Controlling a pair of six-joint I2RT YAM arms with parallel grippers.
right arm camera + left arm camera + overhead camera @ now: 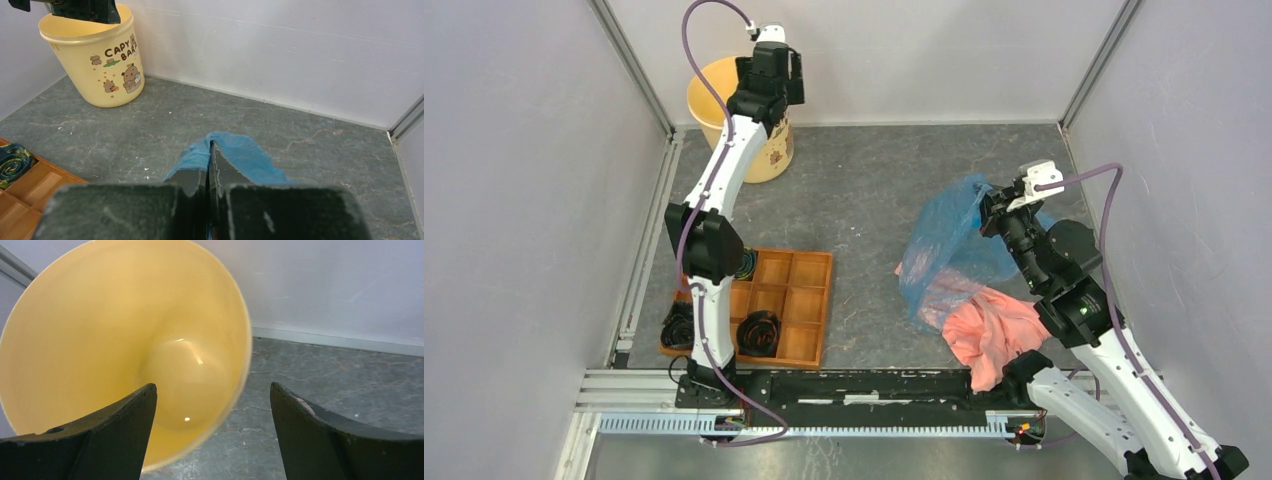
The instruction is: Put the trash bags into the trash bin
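You are at the carrying step. Your right claw [209,150] is clenched on a fold of the thin, crinkly light-blue plastic film bag [949,235], which hangs from it at the right of the grey worktop [854,190], its lower end draped on a salmon-pink cloth [994,330]. The round tan-yellow bin with dark print [100,60] stands well apart in the far left corner. Your left claw [212,390] hangs released over it, with the rim running between the spread fingers. Next, I judge, you must carry the bag across to the bin's mouth without dragging the cloth along, and steady the bin or clear the left claw away. The right fingers hide the grip itself, and the right arm hides the bag's far end. You cannot tell whether the left fingers touch the rim.
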